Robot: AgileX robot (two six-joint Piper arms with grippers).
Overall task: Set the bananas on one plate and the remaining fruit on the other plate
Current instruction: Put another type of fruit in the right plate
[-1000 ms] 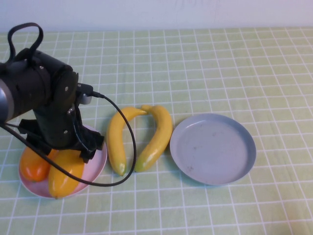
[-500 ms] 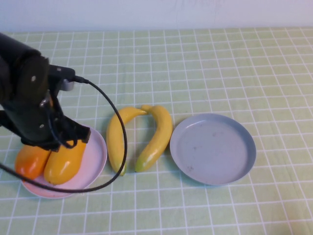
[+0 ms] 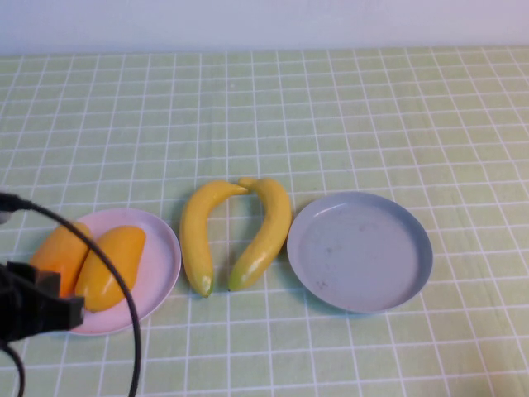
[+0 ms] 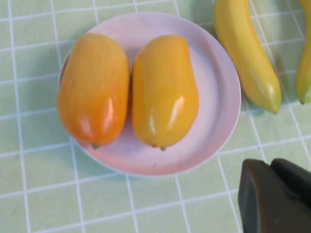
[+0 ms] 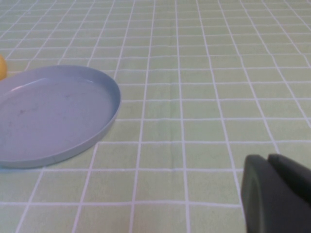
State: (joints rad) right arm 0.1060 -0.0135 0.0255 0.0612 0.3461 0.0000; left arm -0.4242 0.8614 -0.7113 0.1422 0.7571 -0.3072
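Note:
The pale pink plate [image 3: 162, 258] [image 4: 216, 92] holds the other fruit side by side: a deeper orange one [image 3: 59, 255] [image 4: 93, 88] and a yellow-orange one [image 3: 110, 266] [image 4: 164, 90]. Two bananas [image 3: 197, 236] [image 3: 266, 230] lie on the cloth between the plates, their top ends touching. The grey-blue plate [image 3: 359, 251] [image 5: 53, 114] has nothing on it. My left gripper [image 4: 271, 164] is shut on nothing, above the cloth just off the pink plate's near rim. My right gripper [image 5: 267, 162] is also shut on nothing, hovering over the cloth beside the grey-blue plate.
A green checked cloth [image 3: 331, 116] covers the whole table. The left arm's black body [image 3: 33, 310] and its cable [image 3: 124, 289] sit at the near left corner, the cable arching over the pink plate's near side. The right arm is out of the high view.
My left arm has pulled back from above the pink plate toward the near left corner, and its gripper has shut on nothing. Both fruits now lie uncovered on the plate.

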